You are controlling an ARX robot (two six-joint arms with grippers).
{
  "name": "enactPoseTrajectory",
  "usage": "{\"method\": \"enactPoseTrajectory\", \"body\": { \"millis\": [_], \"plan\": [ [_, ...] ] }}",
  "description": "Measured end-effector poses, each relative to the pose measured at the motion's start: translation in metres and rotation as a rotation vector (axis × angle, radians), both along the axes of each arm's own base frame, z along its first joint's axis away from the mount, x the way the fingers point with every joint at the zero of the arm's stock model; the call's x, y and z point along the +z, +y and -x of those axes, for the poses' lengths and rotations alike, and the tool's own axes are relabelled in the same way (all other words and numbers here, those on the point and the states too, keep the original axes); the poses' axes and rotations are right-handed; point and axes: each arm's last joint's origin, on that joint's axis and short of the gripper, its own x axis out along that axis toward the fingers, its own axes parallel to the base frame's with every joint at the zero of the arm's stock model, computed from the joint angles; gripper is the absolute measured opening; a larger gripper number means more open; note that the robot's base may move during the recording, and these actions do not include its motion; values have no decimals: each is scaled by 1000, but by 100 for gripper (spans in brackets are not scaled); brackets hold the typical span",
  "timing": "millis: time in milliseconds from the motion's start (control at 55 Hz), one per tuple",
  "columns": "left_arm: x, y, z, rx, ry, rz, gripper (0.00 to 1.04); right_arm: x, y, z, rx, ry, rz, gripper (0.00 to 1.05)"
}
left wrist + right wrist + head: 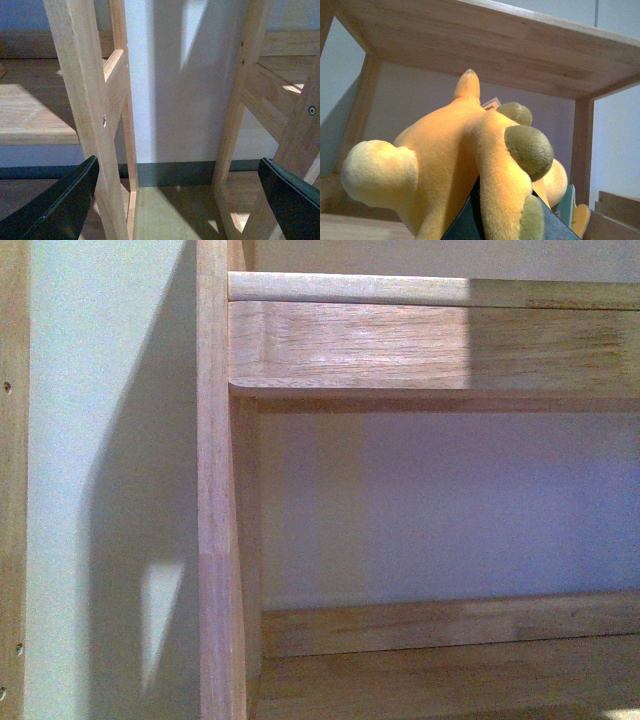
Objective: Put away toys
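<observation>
Orange-yellow plush toy (455,165) pinched in the right gripper (485,220), held beneath a wooden shelf board (485,45). Judged light, soft, compressible; grip best kept on the body. Left gripper (180,200) spread wide, empty, between shelf uprights (85,100).

This looks like a room in a home, with plain wooden storage furniture against a painted wall. The front view shows a light wood shelf unit (400,345), its upright post (218,540) and a lower shelf board (450,675), with a pale wall (110,440) behind, crossed by a patch of sunlight. The left wrist view shows two such wooden frames (85,100) standing side by side on a wood floor (165,215), with a dark skirting strip (175,172) along the wall's foot. A soft toy (460,165) under a shelf board fits a living room or child's room.
</observation>
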Motion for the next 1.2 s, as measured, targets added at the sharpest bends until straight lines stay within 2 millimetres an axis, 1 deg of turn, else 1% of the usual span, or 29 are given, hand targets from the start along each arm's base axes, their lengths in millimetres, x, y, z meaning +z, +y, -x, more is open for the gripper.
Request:
{"method": "enactPoseTrajectory", "body": {
  "millis": [273,345,418,509,727,872,1072,1199],
  "plan": [
    [0,0,0,0,0,0,98,3,-16,-1,83,66,-60,6],
    [0,0,0,0,0,0,98,7,-19,-7,131,62,-90,6],
    [0,0,0,0,0,0,98,13,-20,-18,174,51,-104,6],
    [0,0,0,0,0,0,98,17,-21,-43,223,69,-130,6],
    [0,0,0,0,0,0,98,12,-25,-93,271,146,-208,6],
    [0,0,0,0,0,0,98,13,-23,-115,290,170,-244,6],
    [0,0,0,0,0,0,98,19,-6,-142,343,189,-274,6],
    [0,0,0,0,0,0,98,19,11,-157,388,219,-295,6]
  ]
}}
